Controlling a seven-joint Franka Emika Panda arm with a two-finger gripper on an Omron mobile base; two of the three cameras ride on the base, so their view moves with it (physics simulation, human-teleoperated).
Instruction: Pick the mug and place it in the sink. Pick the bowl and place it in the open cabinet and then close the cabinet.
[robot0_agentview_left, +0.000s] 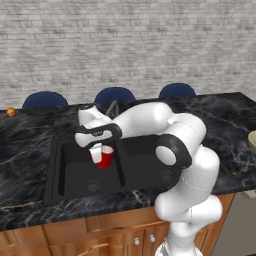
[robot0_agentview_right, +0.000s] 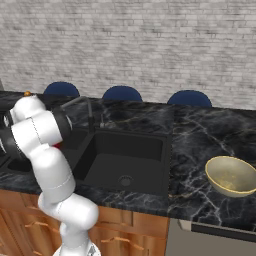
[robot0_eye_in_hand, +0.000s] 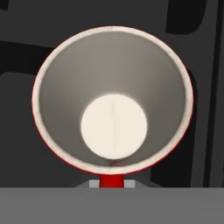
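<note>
The red mug with its white inside hangs upright in the left basin of the black sink, a little above the basin floor. My gripper reaches down from above and is shut on the mug's handle. Looking down in the hand view, the mug shows its open mouth, with its red handle at the bottom between my fingers. From the right, the arm hides most of the mug. The pale yellow bowl stands on the counter right of the sink. The wall cabinet is out of view.
A dark faucet rises behind the sink's divider. A small orange ball lies at the far left of the black marble counter. Blue chair backs line the far side. Wooden cupboards run below.
</note>
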